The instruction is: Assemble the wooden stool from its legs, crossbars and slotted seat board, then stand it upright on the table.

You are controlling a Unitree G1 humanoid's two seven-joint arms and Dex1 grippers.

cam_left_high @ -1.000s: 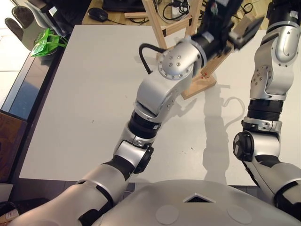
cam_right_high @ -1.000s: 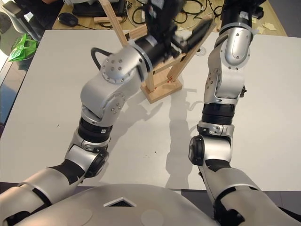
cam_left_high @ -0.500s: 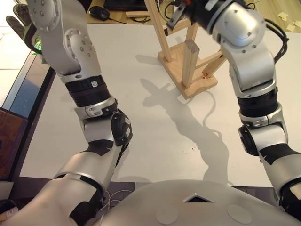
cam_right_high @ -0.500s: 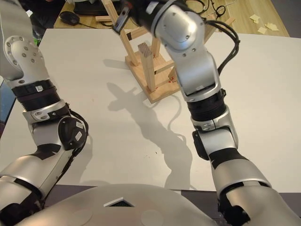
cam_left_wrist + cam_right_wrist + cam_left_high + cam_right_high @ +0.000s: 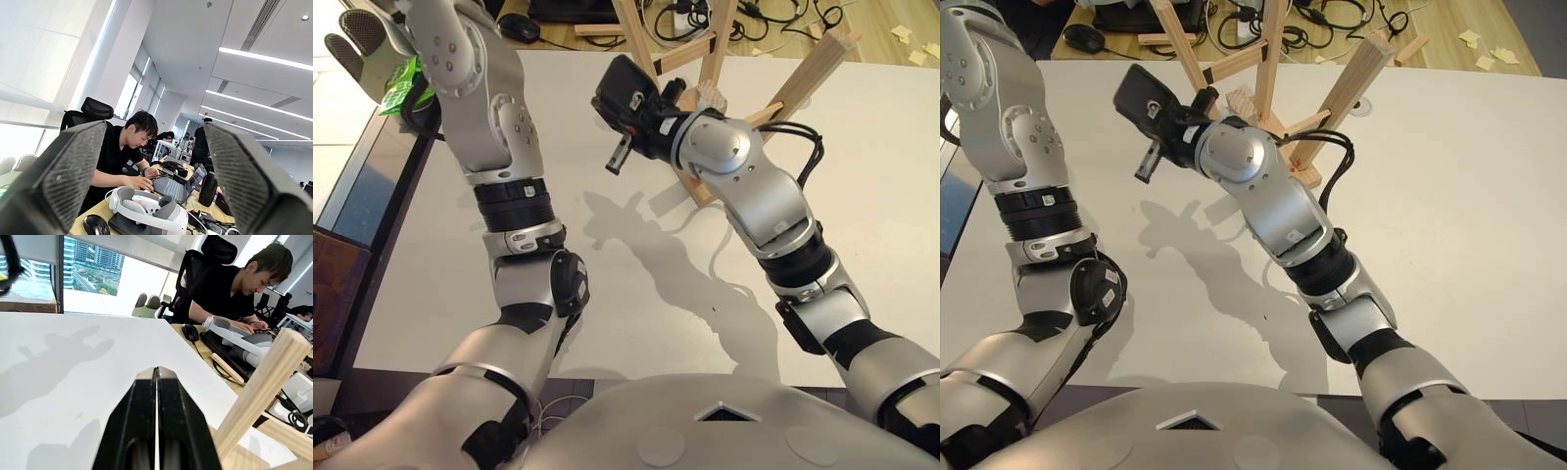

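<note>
The wooden stool [image 5: 720,44] rests upside down at the far middle of the white table [image 5: 460,255], seat board [image 5: 1308,176] down and legs up, joined by crossbars [image 5: 685,54]. My right arm crosses in front of it; the right gripper [image 5: 617,155] hangs shut and empty above the table, just left of the stool. In the right wrist view its fingers [image 5: 146,431] are pressed together, with one stool leg [image 5: 254,387] beside them. My left arm [image 5: 475,88] is raised high at the far left. The left gripper [image 5: 154,125] stands open, holding nothing, facing the room.
A loose wooden bar [image 5: 597,31], a computer mouse [image 5: 516,27] and cables [image 5: 773,15] lie on the desk beyond the table's far edge. A green bag [image 5: 409,83] sits off the far left corner. The table's near half is bare.
My left arm swung up to the far left. My right arm came down from above the stool and across to its left side.
</note>
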